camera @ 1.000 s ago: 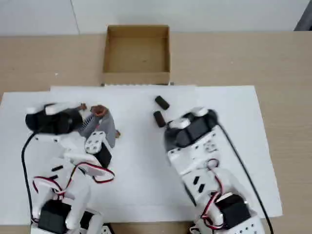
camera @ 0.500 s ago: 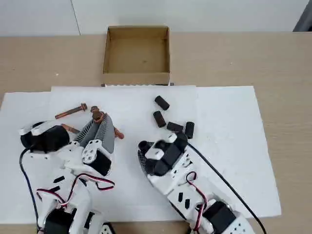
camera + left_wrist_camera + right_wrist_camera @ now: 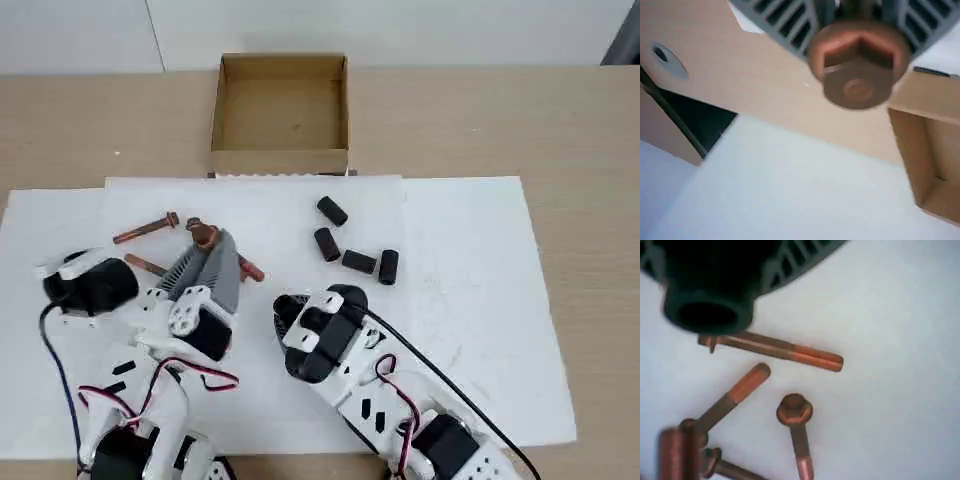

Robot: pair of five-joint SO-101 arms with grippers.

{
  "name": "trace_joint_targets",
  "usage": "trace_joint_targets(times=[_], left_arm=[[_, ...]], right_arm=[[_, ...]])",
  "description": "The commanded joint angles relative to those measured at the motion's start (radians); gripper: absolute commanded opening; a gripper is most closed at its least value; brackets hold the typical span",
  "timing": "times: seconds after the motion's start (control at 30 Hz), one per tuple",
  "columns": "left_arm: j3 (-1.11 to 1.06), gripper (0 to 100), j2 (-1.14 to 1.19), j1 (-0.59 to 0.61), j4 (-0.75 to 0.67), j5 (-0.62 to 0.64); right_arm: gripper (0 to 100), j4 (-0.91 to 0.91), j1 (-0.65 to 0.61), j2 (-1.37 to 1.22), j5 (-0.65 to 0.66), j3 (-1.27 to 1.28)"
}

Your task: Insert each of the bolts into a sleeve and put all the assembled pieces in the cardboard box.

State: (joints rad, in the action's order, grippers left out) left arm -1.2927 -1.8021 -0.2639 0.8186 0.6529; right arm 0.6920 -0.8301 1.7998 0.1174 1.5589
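Observation:
My left gripper (image 3: 207,252) is shut on a copper bolt (image 3: 203,235), whose hex head (image 3: 857,65) sticks out between the grey fingers (image 3: 785,20). My right gripper (image 3: 286,312) sits just right of it, shut on a black sleeve (image 3: 707,312) whose open bore faces the camera. Loose bolts lie on the white sheet: one (image 3: 145,228) behind the left arm, one (image 3: 146,265) beside it, one (image 3: 251,270) between the grippers. The right wrist view has several bolts (image 3: 772,351) below the sleeve. Several loose sleeves (image 3: 326,244) lie mid-sheet. The cardboard box (image 3: 280,160) stands at the back.
A white paper sheet (image 3: 470,300) covers the wooden table (image 3: 560,130) in front of the box. The right part of the sheet is bare. Red and black cables (image 3: 200,360) trail over both arms near the front edge.
My right arm has swung to the front and to the left, away from the loose sleeves, carrying a sleeve toward the left gripper. My left arm drew back slightly with its bolt, uncovering a bolt behind it.

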Motion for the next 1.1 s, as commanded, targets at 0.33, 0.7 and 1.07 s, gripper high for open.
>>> trace_joint_targets(times=[0.33,0.7,1.07], left_arm=[[0.012,1,-0.011,-0.095,0.038,-0.028],[0.010,1,-0.011,-0.095,0.034,-0.026],[0.001,1,-0.008,-0.143,0.035,-0.023]], right_arm=[[0.2,-0.050,0.071,0.013,0.026,-0.008],[0.2,-0.050,0.067,0.013,0.026,-0.008],[0.2,-0.050,0.067,0.013,0.048,-0.009]])
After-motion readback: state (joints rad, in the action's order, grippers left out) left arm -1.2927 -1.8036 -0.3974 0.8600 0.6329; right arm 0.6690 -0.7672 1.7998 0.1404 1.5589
